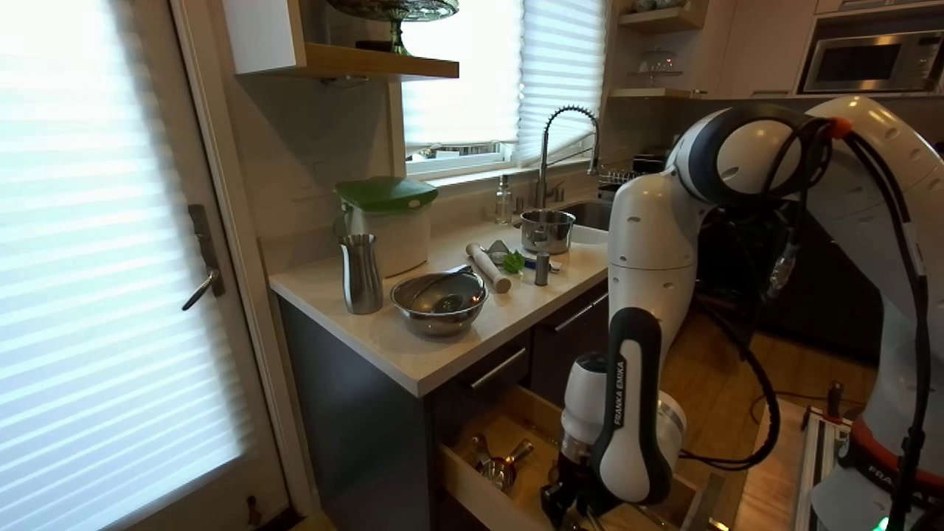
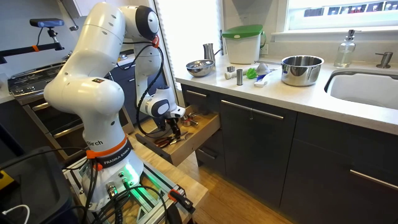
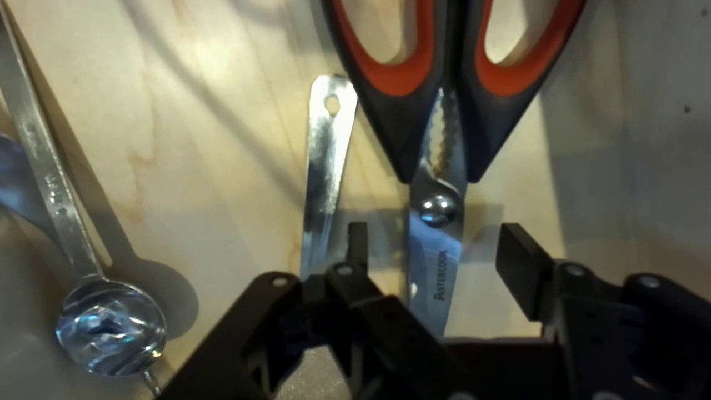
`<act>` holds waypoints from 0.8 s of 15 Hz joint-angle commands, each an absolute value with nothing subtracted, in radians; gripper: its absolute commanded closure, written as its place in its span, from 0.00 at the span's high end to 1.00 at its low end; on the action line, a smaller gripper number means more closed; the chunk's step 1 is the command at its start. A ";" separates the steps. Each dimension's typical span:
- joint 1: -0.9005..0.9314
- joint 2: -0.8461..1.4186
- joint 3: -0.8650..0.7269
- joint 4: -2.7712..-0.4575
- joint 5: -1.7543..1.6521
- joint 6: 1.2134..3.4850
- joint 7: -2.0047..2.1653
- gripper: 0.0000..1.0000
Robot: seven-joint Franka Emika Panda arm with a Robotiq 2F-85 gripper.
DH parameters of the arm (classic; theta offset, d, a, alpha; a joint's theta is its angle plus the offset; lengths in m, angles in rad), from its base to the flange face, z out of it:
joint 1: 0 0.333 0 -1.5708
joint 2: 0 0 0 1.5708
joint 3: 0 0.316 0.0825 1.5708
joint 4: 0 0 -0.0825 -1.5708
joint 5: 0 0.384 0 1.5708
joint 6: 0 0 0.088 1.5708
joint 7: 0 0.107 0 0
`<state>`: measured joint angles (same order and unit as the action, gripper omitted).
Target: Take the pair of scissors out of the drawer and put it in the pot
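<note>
The drawer (image 2: 195,141) is pulled out, and its pale wood wall (image 1: 472,490) shows in an exterior view. On its floor lies the pair of scissors (image 3: 436,289), orange-and-black handles (image 3: 389,130) toward the top of the wrist view. My gripper (image 3: 439,256) stands open over the blades just below the pivot, one finger on each side with gaps between. In an exterior view the gripper (image 2: 176,132) reaches down into the drawer, and the scissors' handles (image 2: 162,142) show beside it. The shiny steel pot (image 2: 302,73) sits on the counter by the sink, also the pot (image 1: 547,232) in an exterior view.
A flat metal strip (image 3: 328,161) lies close by the left finger, and a measuring spoon (image 3: 111,328) is farther left. Measuring cups (image 1: 498,468) occupy the drawer's back. A metal bowl (image 1: 439,302), canister (image 1: 361,276) and green-lidded bin (image 2: 243,46) stand on the counter.
</note>
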<state>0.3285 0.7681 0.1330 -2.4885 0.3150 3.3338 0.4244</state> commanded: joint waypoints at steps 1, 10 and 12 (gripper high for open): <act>0.328 0.794 0.134 -2.454 0.319 3.310 0.397 0.63; 0.319 0.806 0.142 -2.419 0.309 3.240 0.374 0.28; 0.336 0.778 0.134 -2.435 0.315 3.235 0.379 0.11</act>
